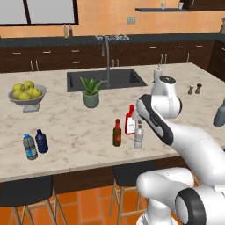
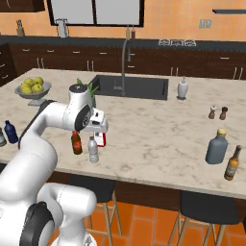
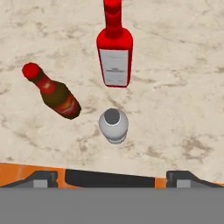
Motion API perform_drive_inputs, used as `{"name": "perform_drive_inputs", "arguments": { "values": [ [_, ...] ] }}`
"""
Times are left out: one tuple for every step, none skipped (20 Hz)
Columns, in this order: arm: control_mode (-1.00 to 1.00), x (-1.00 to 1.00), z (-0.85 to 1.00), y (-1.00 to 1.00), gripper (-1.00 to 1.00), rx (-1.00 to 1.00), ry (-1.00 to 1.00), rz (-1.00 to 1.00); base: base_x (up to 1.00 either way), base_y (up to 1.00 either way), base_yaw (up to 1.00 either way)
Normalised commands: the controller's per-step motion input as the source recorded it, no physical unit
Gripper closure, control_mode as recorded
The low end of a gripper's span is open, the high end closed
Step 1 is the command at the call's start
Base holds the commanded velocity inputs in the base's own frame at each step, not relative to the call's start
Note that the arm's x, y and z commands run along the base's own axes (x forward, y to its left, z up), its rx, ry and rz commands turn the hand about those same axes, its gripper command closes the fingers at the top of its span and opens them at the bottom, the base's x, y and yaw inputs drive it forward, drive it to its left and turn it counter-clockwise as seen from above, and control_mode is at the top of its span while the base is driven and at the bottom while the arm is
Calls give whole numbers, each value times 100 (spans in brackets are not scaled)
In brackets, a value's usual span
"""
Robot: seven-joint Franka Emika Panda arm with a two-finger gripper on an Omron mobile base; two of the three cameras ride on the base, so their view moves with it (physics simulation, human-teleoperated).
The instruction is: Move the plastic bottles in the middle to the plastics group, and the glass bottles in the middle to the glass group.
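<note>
The pincer [image 3: 112, 177] is being held spread wide, empty, directly above the small clear greyish plastic bottle [image 3: 113, 126], apparently so it can be straddled for grasping.

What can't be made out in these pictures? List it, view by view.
1. Left base view: the right edge of the picture cuts off part of the grey-blue glass bottle.
2. Right base view: the arm hides most of the red bottle; the left edge cuts off most of the blue-labelled bottle.
3. Hand view: the print on the red bottle's white label is too blurred to read.
</note>
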Motion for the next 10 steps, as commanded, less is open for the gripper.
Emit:
{"name": "perform_drive_inputs", "arguments": {
  "values": [
    [-100,42,-41,0,-100,0,0,0,0,0,0],
    [-100,39,-43,0,-100,0,0,0,0,0,0],
    [-100,36,-45,0,-100,0,-1,0,0,0,0],
    [-100,34,-53,0,-100,0,-1,0,0,0,0],
    [-100,31,-56,0,-100,0,-1,0,0,0,0],
    [-100,24,-51,0,-100,0,0,0,0,0,0],
    [-100,17,-40,0,-100,0,0,0,0,0,0],
    [-100,24,-46,14,-100,0,0,0,0,0,0],
    [-100,22,-46,9,-100,0,0,0,0,0,0],
    [-100,11,-39,0,-100,0,0,0,0,0,0]
  ]
}}
